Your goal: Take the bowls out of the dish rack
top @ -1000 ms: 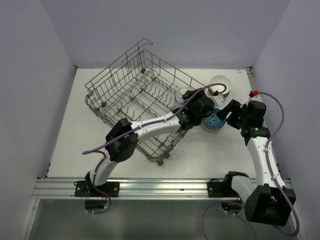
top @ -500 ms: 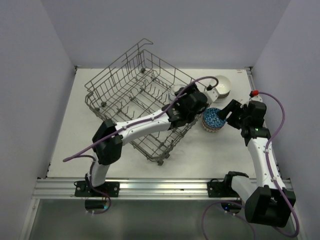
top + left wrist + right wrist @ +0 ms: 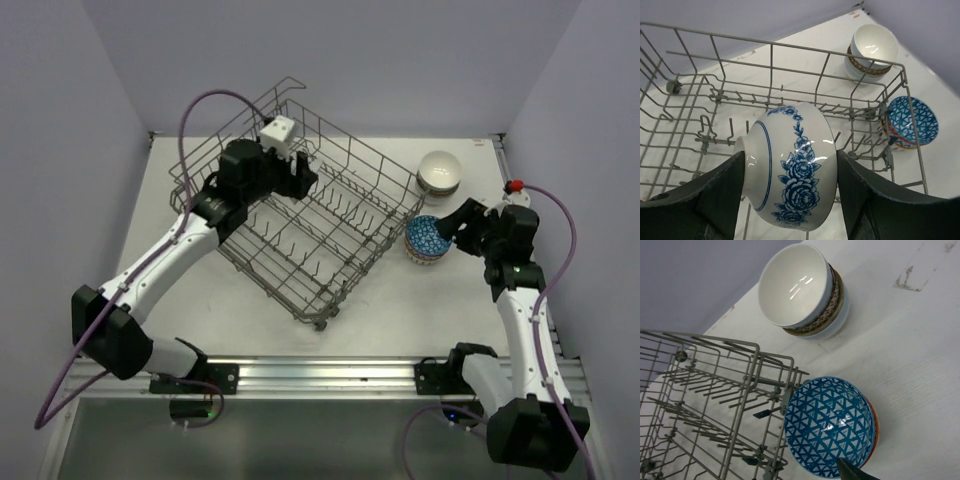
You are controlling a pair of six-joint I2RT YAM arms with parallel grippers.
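The bottom edge cuts off the right gripper [image 3: 455, 222], leaving us one dark fingertip [image 3: 854, 471]. From above, the left gripper [image 3: 303, 177] hides most of its flowered bowl [image 3: 790, 167]. We cannot count the bowls [image 3: 876, 436] under the blue triangle bowl [image 3: 829, 426].

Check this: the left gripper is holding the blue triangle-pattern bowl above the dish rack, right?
No. The left gripper holds the white bowl with blue flowers above the dish rack; the left wrist view shows it. The triangle-pattern bowl sits outside it.
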